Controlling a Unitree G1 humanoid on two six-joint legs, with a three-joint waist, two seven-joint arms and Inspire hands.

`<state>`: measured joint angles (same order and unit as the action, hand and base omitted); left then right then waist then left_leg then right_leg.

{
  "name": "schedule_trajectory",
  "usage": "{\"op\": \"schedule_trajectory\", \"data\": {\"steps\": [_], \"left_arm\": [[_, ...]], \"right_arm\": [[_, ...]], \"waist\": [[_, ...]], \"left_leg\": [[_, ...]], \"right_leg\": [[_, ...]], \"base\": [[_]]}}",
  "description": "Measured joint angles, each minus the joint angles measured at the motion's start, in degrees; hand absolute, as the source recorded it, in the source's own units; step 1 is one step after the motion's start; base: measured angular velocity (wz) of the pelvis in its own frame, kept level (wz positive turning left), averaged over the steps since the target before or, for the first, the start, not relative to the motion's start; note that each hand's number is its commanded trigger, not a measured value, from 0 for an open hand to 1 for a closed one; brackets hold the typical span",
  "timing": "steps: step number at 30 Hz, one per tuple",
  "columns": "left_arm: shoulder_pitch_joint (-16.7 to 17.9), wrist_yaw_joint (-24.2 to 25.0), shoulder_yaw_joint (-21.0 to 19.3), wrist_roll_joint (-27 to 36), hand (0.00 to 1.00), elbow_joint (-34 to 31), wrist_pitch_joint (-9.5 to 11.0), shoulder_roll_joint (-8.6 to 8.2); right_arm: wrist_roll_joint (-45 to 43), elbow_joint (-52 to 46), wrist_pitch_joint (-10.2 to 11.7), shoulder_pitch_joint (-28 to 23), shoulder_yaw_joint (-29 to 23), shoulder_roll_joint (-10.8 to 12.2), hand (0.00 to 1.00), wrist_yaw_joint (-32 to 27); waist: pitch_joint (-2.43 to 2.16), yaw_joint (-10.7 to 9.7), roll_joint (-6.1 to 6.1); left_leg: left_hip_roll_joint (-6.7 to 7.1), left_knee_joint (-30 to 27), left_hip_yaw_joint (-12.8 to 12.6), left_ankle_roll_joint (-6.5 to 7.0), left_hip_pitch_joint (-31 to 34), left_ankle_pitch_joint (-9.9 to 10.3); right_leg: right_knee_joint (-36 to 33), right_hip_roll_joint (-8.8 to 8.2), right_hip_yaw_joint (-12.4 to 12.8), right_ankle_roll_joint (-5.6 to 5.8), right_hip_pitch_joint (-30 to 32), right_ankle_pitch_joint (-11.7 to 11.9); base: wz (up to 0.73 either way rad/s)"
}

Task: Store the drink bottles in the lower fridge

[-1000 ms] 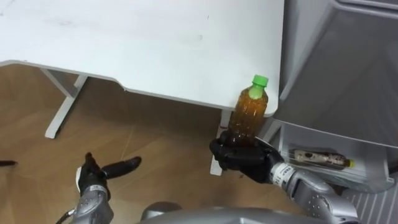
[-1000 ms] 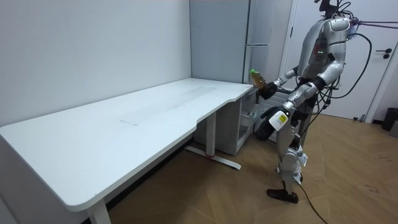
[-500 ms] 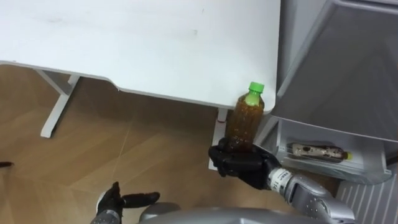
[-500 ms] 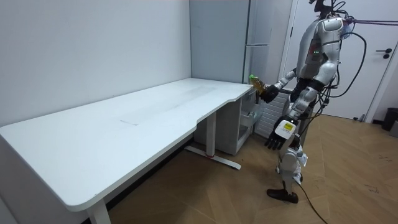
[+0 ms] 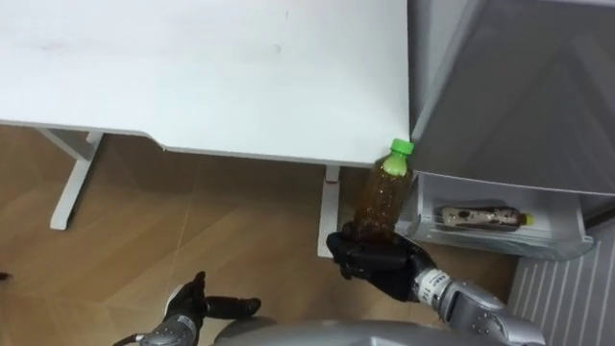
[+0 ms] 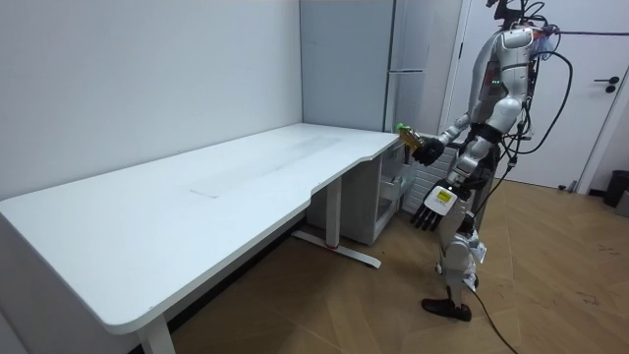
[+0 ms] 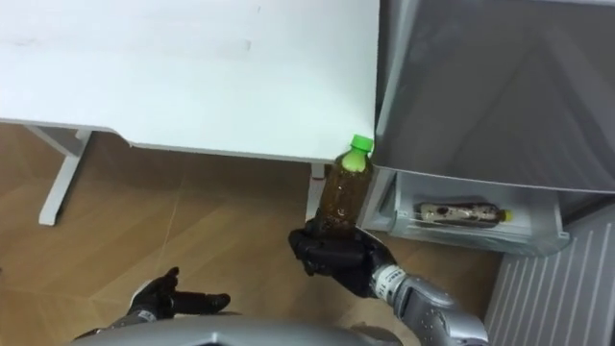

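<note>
Robot stands at the desk's [image 5: 192,77] end next to the grey fridge [image 5: 519,86], upright. Right hand [image 5: 377,264] is clenched round the bottom of a tea bottle [image 5: 381,197], whose green cap [image 5: 401,148] is up and leaning a little toward the fridge. The bottle is in the air just off the desk's near right corner, clear of the top. Left hand [image 5: 197,306] hangs low on the robot's left, fingers relaxed, holding nothing. Below the fridge's grey front, a pale tray [image 5: 562,245] in the lower part stands open, with a second bottle [image 5: 478,216] lying on its side in it. Judgement: this is the carry-in step, with the drink grasped but not yet stowed. The grip sits low on a tall bottle, so it may tip; best to move slowly and keep it near upright. The cap should pass under the grey front's lower edge and clear the desk corner. The free space in the tray looks to be beside the lying bottle, so aim there. Set the base down before loosening the fingers, or it may topple.
</note>
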<state>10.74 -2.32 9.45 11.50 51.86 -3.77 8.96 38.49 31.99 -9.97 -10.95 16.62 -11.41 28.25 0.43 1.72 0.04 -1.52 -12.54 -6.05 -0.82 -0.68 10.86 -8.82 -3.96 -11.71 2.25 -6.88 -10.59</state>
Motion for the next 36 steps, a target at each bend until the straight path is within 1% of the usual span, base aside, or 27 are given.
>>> {"op": "schedule_trajectory", "data": {"steps": [2,5,8,10,11,13,16,19,23,29,31,33,34,36], "left_arm": [[-0.07,0.26,-0.22,0.0,0.0,0.1,0.0,0.01],[-0.16,0.24,-0.4,0.14,0.0,1.02,0.1,0.0],[0.0,0.09,-1.43,0.16,0.0,1.26,0.1,-0.51],[-0.02,0.01,-1.45,0.14,0.0,1.58,0.13,-0.57],[-0.05,0.0,-1.45,0.14,0.0,1.78,0.15,-0.57],[-0.22,-0.01,-1.46,0.15,0.0,2.64,0.45,-0.58],[-0.34,-0.12,-1.47,0.15,0.0,3.25,0.9,-0.57],[-0.41,-0.35,-1.47,0.15,0.0,3.38,1.27,-0.57],[-0.1,-0.43,-1.7,0.17,0.0,3.41,1.31,-0.56],[-0.09,-0.46,-2.13,0.21,0.0,4.29,1.86,-0.6],[0.36,-0.43,-2.72,0.19,0.0,4.26,2.55,-0.69],[0.49,-0.45,-2.84,0.14,0.0,4.26,2.86,-0.69],[0.64,-0.49,-2.93,0.14,0.0,4.25,3.03,-0.69],[0.82,-0.52,-3.21,0.07,0.0,4.26,3.32,-0.71]], "right_arm": [[1.01,1.38,0.06,0.04,-0.02,-0.02,1.0,-0.65],[4.18,4.87,0.03,0.15,-0.65,0.37,1.0,-3.25],[7.16,7.97,-0.07,0.15,-2.01,0.48,1.0,-6.93],[10.6,8.65,-0.02,0.15,-2.81,0.33,1.0,-10.52],[11.32,8.71,0.07,0.15,-3.08,0.31,1.0,-11.18],[13.29,9.93,0.72,0.31,-4.15,0.39,1.0,-13.15],[13.5,10.57,1.33,0.31,-4.55,0.29,1.0,-15.51],[13.61,10.58,1.36,0.31,-4.52,0.34,1.0,-16.64],[16.48,10.58,1.62,0.31,-4.52,0.48,1.0,-18.19],[28.35,10.05,1.98,0.33,-4.77,0.57,1.0,-21.8],[33.77,9.3,2.8,0.33,-5.51,0.64,1.0,-22.43],[36.08,8.89,3.47,0.38,-6.71,0.72,1.0,-22.7],[37.37,8.79,4.51,0.5,-7.02,0.7,1.0,-22.89],[38.16,8.4,5.46,0.52,-7.77,0.68,1.0,-23.24]], "waist": [[-0.04,0.01,-0.08],[-0.04,0.12,-0.07],[-0.05,0.21,-0.02],[-0.11,0.09,0.12],[-0.11,0.06,0.16],[-0.12,-0.06,0.26],[-0.09,-0.11,0.29],[-0.06,-0.17,0.35],[0.02,-0.12,0.41],[0.06,-0.1,0.32],[0.05,-0.07,0.32],[0.03,0.13,0.33],[0.04,0.11,0.32],[0.02,0.07,0.35]], "left_leg": [[-0.02,0.14,-0.21,0.0,-0.01,0.0],[-0.03,0.23,-0.45,0.01,-0.07,0.01],[-0.05,0.43,-0.94,0.01,-1.06,0.0],[-0.1,0.85,-1.3,0.01,-1.14,0.0],[-0.12,0.87,-1.44,0.01,-1.16,0.0],[-0.14,1.16,-1.69,0.0,-1.53,0.0],[-0.14,1.33,-1.8,0.0,-1.77,0.01],[-0.14,1.47,-1.86,-0.01,-1.87,0.01],[-0.14,1.5,-1.9,-0.01,-1.9,0.01],[-0.13,1.28,-1.89,-0.01,-1.91,0.01],[-0.13,1.28,-1.88,-0.01,-1.92,0.01],[-0.13,1.27,-1.87,-0.01,-2.02,0.01],[-0.12,1.27,-1.87,-0.01,-2.01,0.01],[-0.13,1.27,-1.87,-0.01,-2.0,0.01]], "right_leg": [[-0.07,0.0,0.25,-0.01,0.09,0.01],[-0.06,0.0,0.42,-0.02,0.12,0.05],[-0.06,0.0,0.83,-0.01,-0.09,0.05],[-0.06,0.0,1.0,-0.01,-0.06,0.04],[-0.06,0.0,1.11,-0.01,0.0,0.04],[-0.04,0.01,1.39,-0.01,-0.03,0.04],[-0.02,0.01,1.48,-0.01,0.01,0.04],[0.0,0.01,1.49,-0.01,0.01,0.04],[-0.01,0.01,1.43,-0.01,-0.02,0.04],[-0.03,0.01,1.4,-0.01,-0.04,0.04],[-0.07,0.0,1.39,-0.01,-0.05,0.04],[-0.07,0.0,1.39,-0.01,-0.22,0.04],[-0.06,0.0,1.39,-0.01,-0.39,0.04],[-0.05,0.0,1.39,0.0,-0.47,0.04]], "base": [[-0.07],[-0.04],[-0.08],[-0.08],[-0.09],[-0.07],[0.0],[0.0],[0.0],[0.0],[0.0],[0.0],[0.0],[0.0]]}}
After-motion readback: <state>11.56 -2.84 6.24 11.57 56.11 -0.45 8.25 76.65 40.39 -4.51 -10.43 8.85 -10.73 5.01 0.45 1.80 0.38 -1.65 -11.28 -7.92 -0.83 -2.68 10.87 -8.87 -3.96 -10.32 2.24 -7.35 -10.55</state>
